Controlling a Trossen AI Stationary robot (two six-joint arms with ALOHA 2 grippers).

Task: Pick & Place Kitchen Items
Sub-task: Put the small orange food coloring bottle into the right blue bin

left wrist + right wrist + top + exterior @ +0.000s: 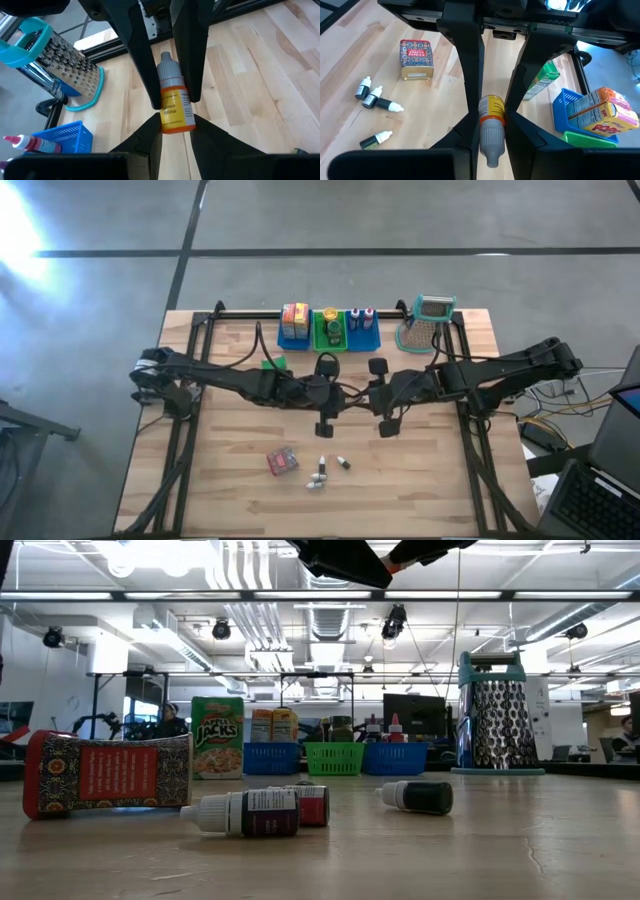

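Since it is a small plastic dropper bottle, it should be light and stiff, though round and smooth enough to swivel. The left gripper (174, 125) has its jaws clenched on the orange bottle (172, 102) at its labelled base end, above mid worktop (260, 75). The right gripper (491, 120) flanks the neck end (its jaws now grasp it). Holding the straight body seems safer than the tapered cap.

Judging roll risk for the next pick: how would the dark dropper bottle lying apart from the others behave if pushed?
The dark bottle lies on its side on the table, round-bodied, so a sideways nudge would probably roll it. It looks small and plastic: likely light and stiff. Its smooth curve might slip in a grip.
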